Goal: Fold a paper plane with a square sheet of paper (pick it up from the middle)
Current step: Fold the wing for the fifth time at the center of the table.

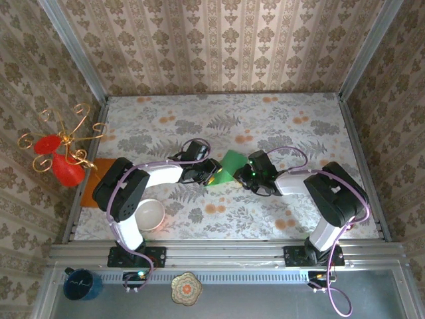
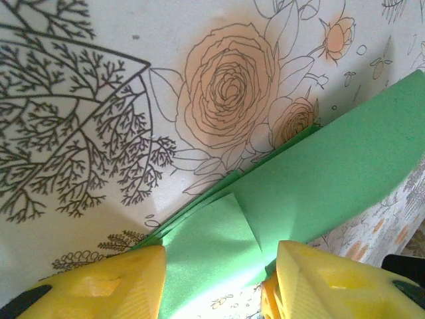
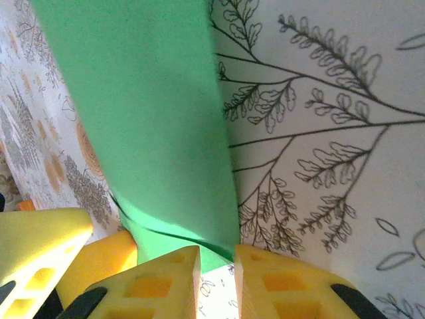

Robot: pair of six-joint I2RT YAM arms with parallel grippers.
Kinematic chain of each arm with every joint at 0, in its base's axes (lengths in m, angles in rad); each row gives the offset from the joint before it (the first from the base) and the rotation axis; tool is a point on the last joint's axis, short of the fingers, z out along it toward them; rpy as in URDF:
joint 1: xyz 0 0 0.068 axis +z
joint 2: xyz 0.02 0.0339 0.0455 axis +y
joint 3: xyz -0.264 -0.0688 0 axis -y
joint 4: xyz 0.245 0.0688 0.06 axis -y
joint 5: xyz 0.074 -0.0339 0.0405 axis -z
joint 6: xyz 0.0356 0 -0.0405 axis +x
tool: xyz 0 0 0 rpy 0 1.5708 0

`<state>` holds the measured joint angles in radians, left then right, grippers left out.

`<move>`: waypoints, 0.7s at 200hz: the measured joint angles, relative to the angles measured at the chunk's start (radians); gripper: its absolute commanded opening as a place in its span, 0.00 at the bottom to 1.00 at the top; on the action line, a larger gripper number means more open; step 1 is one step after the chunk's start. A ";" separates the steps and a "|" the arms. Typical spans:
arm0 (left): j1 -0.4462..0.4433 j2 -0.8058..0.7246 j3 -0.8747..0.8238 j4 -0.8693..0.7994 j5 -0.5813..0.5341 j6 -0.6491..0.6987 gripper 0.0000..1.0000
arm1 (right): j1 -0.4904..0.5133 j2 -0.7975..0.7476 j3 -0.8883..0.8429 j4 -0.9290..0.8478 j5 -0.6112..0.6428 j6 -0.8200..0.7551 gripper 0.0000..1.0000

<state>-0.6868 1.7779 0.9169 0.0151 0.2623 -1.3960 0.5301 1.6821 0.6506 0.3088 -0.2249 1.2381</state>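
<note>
At table centre: square sheet of paper [image 1: 230, 165], bright green, between the two grippers.
Sheet condition: partly folded; the left wrist view shows overlapping layers [image 2: 319, 179] and a diagonal flap edge, one side raised off the cloth.
Left gripper [image 1: 212, 175]: jaws part-way apart, straddling the near flap.
Right gripper [image 1: 245, 171]: jaws narrow, sheet edge [image 3: 146, 119] at the fingertips; a grip cannot be confirmed.
Table [image 1: 285, 119] edges: orange sheet [image 1: 89, 187] at the left edge; white bowl [image 1: 151, 214] near the near-left corner.
Open room: bare cloth toward the far edge and the right edge.
</note>
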 measured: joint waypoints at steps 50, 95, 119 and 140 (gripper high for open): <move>0.000 0.000 0.000 0.000 0.000 0.000 0.50 | 0.000 -0.012 -0.024 0.009 0.009 0.023 0.19; 0.000 -0.006 0.015 -0.042 0.001 0.032 0.50 | 0.000 -0.011 -0.024 0.006 0.009 0.023 0.18; 0.000 -0.006 0.058 -0.108 0.011 0.109 0.49 | 0.000 -0.011 -0.023 0.002 0.009 0.023 0.17; 0.000 -0.006 0.108 -0.150 0.032 0.191 0.46 | 0.000 -0.011 -0.019 -0.004 0.009 0.018 0.18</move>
<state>-0.6868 1.7714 1.0245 -0.1349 0.2947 -1.2053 0.5301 1.6707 0.6312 0.3050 -0.2161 1.2564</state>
